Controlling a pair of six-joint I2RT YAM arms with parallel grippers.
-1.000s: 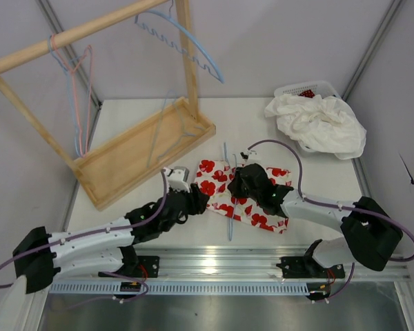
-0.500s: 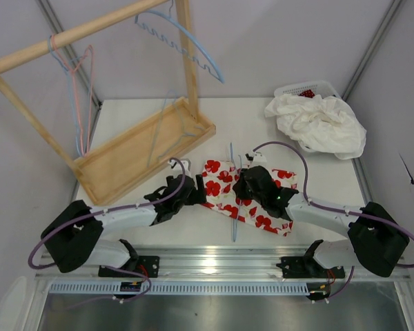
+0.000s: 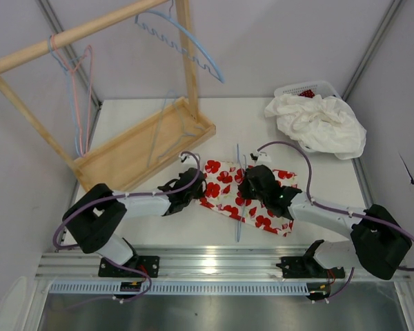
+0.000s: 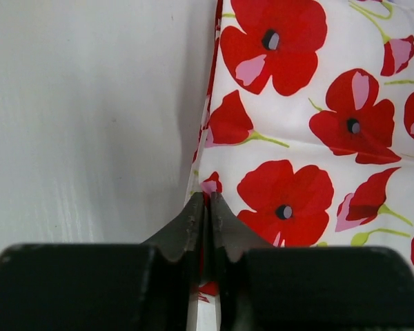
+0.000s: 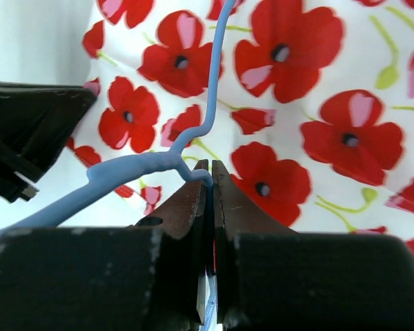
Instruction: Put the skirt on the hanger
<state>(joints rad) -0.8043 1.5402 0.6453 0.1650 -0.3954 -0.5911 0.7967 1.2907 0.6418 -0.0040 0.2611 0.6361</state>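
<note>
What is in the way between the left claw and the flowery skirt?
Nothing visible. The left gripper is pinched shut right on the edge of the skirt. The right gripper grips the blue hanger lying on the skirt.

Table [image 3: 262, 124] w/ skirt [image 3: 262, 219], wood rack [image 3: 134, 155], cloth heap [image 3: 317, 124], basket [image 3: 293, 89]

Open tabletop [image 3: 241, 121] beyond skirt [image 3: 224, 181], toward back wall; blocked far-left by wooden rack [image 3: 117, 162], far-right by white cloth heap [image 3: 317, 124].
</note>
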